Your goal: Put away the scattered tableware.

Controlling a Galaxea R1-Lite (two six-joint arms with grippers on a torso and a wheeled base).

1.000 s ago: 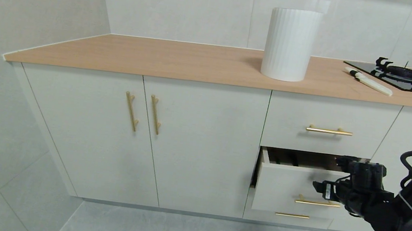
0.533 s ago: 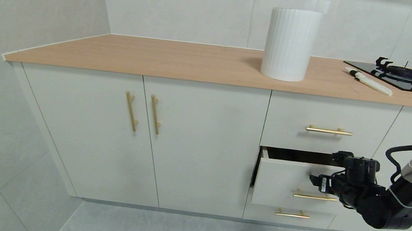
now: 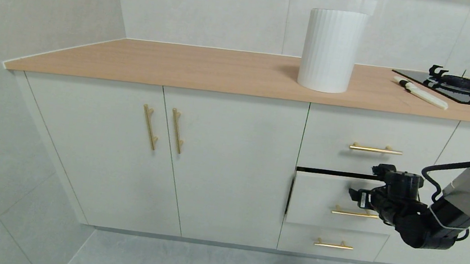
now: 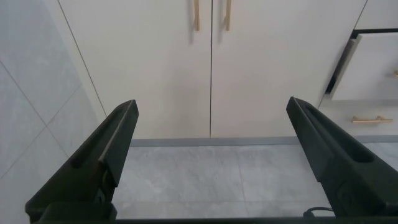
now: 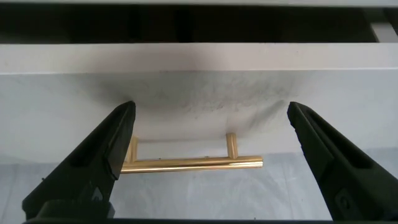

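Your left gripper [image 4: 211,107] hangs with its fingers wide apart, empty. At upper centre, a ribbed white jar [image 3: 330,49] stands on the wooden counter [image 3: 189,67]. At lower right, your right gripper [image 3: 360,198], fingers spread and empty, faces the smooth, barely open drawer [image 3: 320,193] above its brass bar handle [image 3: 353,213]. The pale knife [image 3: 421,94] lies on the counter at upper right, well above it.

No legible text, label, brand or number anywhere.

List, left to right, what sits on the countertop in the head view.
white ribbed canister → knife → stove burner
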